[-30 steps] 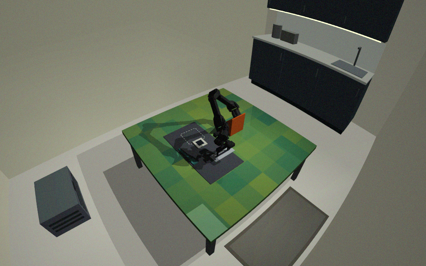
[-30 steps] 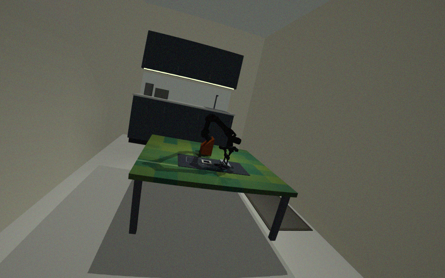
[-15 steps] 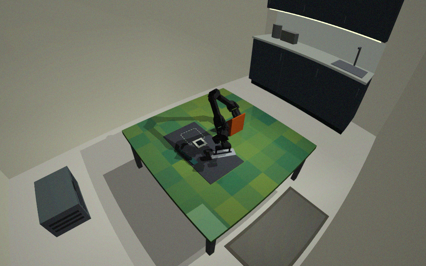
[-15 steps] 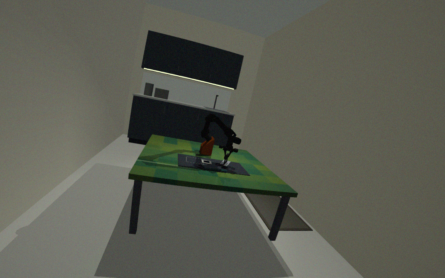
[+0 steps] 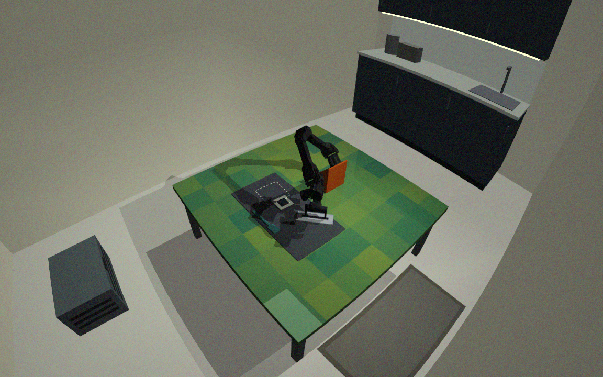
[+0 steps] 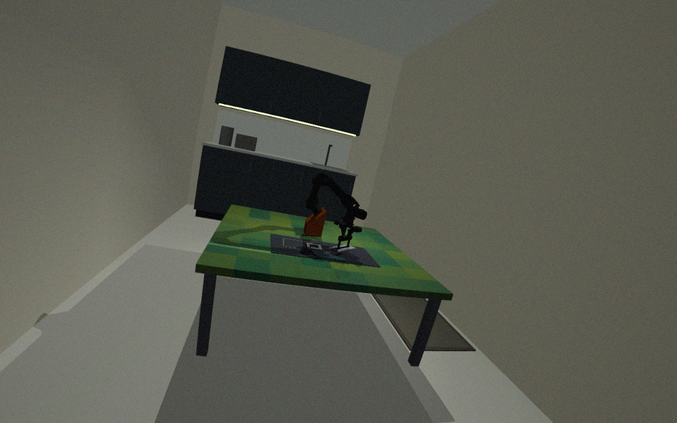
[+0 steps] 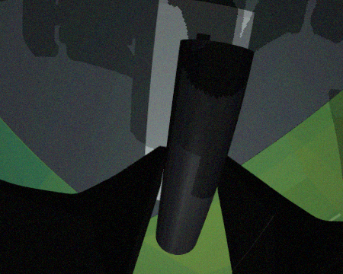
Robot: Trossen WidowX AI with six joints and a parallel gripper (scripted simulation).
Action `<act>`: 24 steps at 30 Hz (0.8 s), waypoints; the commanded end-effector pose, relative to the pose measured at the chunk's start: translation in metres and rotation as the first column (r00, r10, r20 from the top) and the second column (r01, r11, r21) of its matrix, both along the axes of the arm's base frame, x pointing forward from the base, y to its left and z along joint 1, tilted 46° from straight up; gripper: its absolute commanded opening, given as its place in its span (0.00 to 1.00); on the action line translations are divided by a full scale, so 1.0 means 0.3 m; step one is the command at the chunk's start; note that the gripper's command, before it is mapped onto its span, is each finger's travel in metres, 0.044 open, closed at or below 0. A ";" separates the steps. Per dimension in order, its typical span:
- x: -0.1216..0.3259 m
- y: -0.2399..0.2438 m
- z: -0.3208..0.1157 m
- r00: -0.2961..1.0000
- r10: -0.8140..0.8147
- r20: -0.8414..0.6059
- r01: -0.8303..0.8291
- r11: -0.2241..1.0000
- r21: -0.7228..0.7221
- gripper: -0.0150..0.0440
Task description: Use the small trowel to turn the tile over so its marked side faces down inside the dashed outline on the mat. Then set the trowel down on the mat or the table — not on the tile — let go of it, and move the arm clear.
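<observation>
My gripper (image 5: 315,212) (image 6: 344,243) (image 7: 192,157) is shut on the black handle of the trowel (image 7: 206,125). The trowel's pale blade (image 5: 324,219) (image 6: 345,248) lies flat on or just over the dark mat (image 5: 308,246) (image 6: 367,260) (image 7: 68,114), to the right of the tile in the top and exterior views; the exact gap beneath it cannot be told. The square tile (image 5: 283,202) (image 6: 313,245) lies flat on the mat, with a pale border and dark centre facing up. It lies beside the dashed outline (image 5: 266,186), mostly or wholly outside it. The fingers partly hide the handle in the top and exterior views.
An orange panel (image 5: 336,176) (image 6: 314,224) stands by the arm's base. A thin teal strip (image 5: 266,222) lies along the mat's left edge in the top view. The green patchwork table (image 5: 369,220) (image 6: 257,268) surrounds the mat. Arm shadows cross the mat.
</observation>
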State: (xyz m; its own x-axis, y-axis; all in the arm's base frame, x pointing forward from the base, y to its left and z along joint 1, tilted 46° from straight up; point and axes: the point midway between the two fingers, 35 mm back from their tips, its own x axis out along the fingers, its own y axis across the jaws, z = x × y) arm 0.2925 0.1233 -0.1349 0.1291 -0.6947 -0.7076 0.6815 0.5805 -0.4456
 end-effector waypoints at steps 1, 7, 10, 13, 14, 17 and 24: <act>-0.005 -0.006 -0.007 0.999 -0.030 0.020 0.030 1.000 0.005 0.47; -0.005 -0.006 -0.007 0.999 -0.030 0.020 0.030 1.000 0.005 0.70; -0.005 -0.006 -0.007 0.999 -0.030 0.020 0.030 1.000 0.005 0.71; -0.005 -0.006 -0.007 0.999 -0.030 0.020 0.030 1.000 0.005 0.71; -0.005 -0.006 -0.007 0.999 -0.030 0.020 0.030 1.000 0.005 0.71; -0.005 -0.006 -0.007 0.999 -0.030 0.020 0.030 1.000 0.005 0.71; -0.005 -0.006 -0.007 0.999 -0.030 0.020 0.030 1.000 0.005 0.71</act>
